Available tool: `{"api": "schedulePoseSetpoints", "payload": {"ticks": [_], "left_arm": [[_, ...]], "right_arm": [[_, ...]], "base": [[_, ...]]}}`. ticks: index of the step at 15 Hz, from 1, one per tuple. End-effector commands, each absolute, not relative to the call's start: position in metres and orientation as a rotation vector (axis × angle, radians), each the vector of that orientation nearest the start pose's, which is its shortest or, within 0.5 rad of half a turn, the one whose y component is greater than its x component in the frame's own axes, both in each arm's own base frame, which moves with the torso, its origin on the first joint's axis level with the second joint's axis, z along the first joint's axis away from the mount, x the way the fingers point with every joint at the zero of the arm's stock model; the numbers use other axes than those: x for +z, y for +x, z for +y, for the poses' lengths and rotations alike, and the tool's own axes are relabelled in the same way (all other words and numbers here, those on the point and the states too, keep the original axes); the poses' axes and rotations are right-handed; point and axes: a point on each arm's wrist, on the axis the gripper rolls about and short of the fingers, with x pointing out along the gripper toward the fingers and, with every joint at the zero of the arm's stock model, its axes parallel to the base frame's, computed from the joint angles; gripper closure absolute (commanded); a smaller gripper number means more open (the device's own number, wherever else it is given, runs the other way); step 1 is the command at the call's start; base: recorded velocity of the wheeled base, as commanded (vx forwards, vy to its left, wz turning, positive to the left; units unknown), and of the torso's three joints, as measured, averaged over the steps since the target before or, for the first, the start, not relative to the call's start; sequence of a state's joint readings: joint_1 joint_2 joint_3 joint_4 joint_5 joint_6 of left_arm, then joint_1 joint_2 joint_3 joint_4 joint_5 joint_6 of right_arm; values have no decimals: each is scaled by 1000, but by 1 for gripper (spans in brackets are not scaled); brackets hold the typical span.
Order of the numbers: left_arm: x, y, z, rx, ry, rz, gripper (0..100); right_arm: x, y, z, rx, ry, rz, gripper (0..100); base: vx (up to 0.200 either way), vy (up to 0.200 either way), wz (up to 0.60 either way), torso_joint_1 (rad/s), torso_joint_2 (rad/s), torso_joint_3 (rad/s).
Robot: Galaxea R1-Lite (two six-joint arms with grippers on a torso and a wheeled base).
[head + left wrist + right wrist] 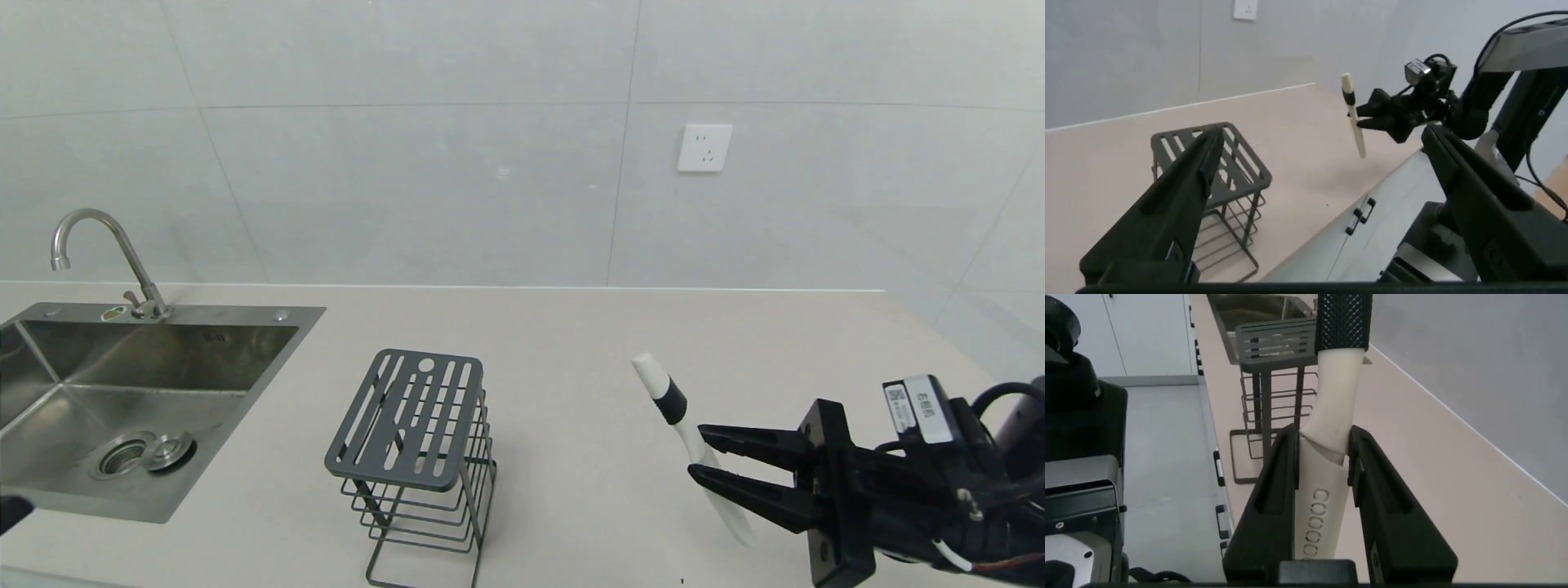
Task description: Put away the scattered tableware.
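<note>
The right arm extends in from the robot's right, its black right pincer (698,449) pointing left, both prongs clamped on the lower part of a white utensil with a black textured band (671,400), which is held tilted with its banded end uppermost. The black left pincer (1321,135) has its two long fingers (1167,212) spread wide, gripping nothing.

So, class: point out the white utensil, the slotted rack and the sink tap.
white utensil (671,400), head view, black grip band.
slotted rack (390,472), head view, top plate's front rim.
sink tap (88,213), head view, curved spout.
</note>
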State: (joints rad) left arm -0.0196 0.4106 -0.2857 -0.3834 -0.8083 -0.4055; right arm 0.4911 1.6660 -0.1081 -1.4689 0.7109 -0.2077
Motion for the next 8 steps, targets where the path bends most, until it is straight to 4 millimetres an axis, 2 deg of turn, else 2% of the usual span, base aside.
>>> {"api": "schedulePoseSetpoints", "payload": {"ticks": [1,2,5,7,8], "left_arm": [[210,75,-21,-898,-260,58,0],[210,87,-26,-949,-218,67,0],[217,103,-49,-1116,-246,139,0],[209,128,-60,-1017,-264,212,0],[211,134,-70,-1011,-267,224,0]], "right_arm": [[110,176,114,1220,-169,-5,100],[112,178,115,1220,-171,-17,100],[114,179,116,1203,-174,-25,100],[119,185,120,1188,-178,-56,100],[124,189,122,1185,-180,-83,100]], "base": [[0,0,0,0,0,0],[0,0,0,0,0,0],[0,0,0,0,0,0],[0,0,0,0,0,0],[0,0,0,0,0,0]]}}
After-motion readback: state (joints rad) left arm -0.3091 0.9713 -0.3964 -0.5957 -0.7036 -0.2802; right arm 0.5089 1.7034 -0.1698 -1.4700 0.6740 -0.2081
